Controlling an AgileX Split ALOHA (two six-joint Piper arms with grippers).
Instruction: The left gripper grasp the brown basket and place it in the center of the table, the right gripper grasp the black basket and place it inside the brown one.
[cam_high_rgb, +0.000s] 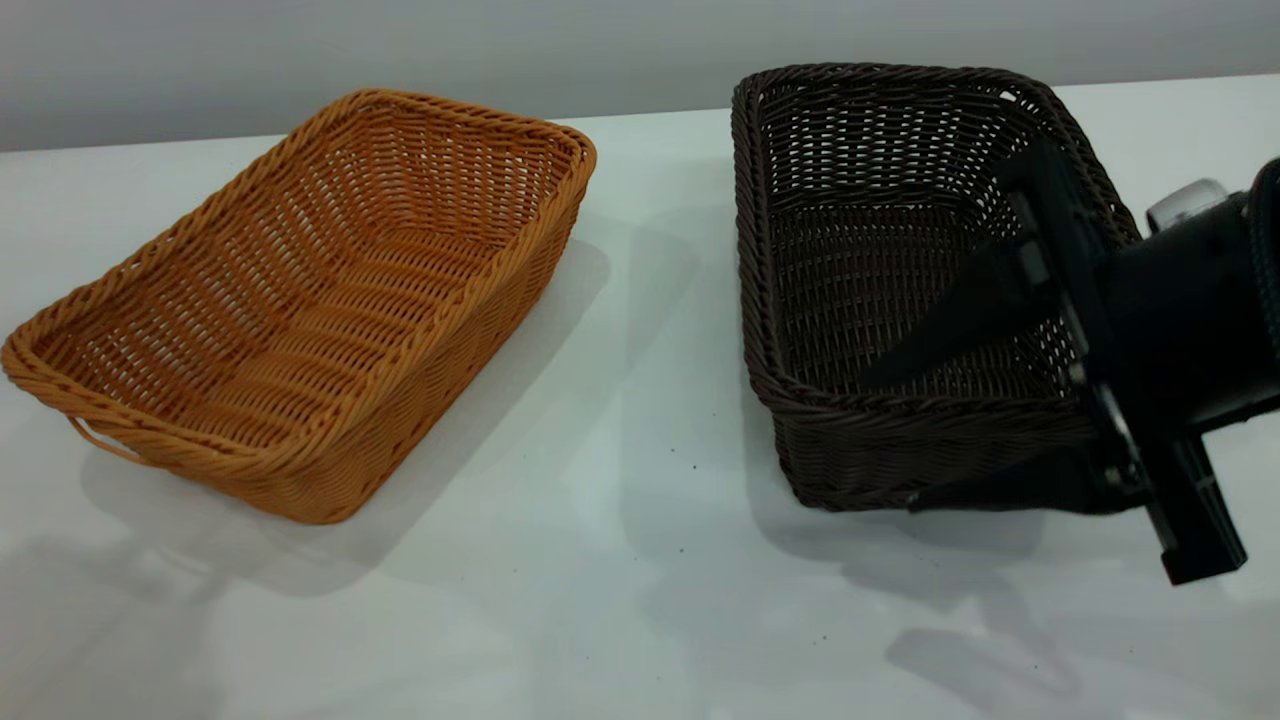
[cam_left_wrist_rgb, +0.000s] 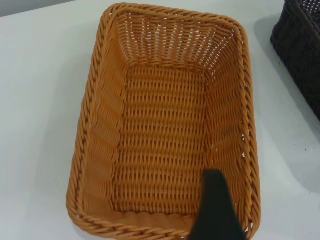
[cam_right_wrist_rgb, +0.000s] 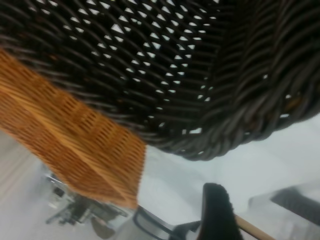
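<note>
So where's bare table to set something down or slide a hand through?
The white table is bare in the strip between the orange-brown basket and the black basket, and across the whole front edge. It is crowded at the black basket's near side, where the right tool straddles the wall.

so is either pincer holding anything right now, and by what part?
The right pincer straddles the near wall of the black basket, one finger inside, one outside; it hasn't clamped yet. The left pincer's finger hovers over the orange-brown basket, holding nothing.
</note>
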